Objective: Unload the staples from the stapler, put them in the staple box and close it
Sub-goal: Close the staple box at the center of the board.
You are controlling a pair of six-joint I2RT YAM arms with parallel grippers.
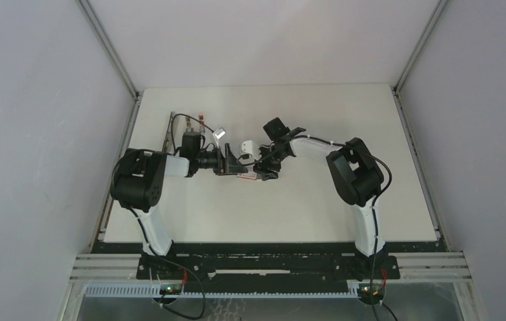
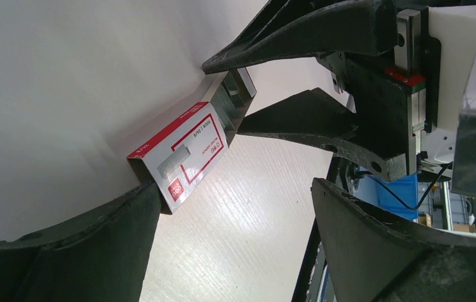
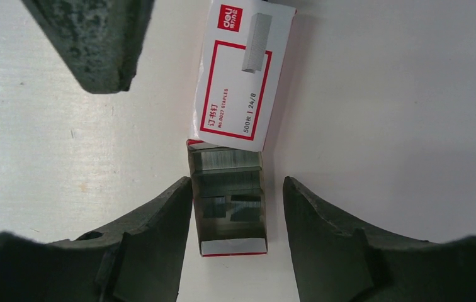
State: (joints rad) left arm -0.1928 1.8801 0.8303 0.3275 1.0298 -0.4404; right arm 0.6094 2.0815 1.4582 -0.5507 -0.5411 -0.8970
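R jaws part-open astride staple box [image 3: 238, 75] tray [image 3: 232, 246], L jaws wide, both holding nothing; stapler [image 1: 168, 130] far-left on bench [image 1: 304, 207]: brace box w/ L, close squarely, don't spill staples [image 3: 226, 167].

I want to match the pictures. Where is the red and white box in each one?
Top view: the box sits in the middle of the table.
Left wrist view: the box is left of centre, tilted.
Right wrist view: the box is at top centre, its drawer slid out below.
Shared landmark: the right tool at the drawer end.
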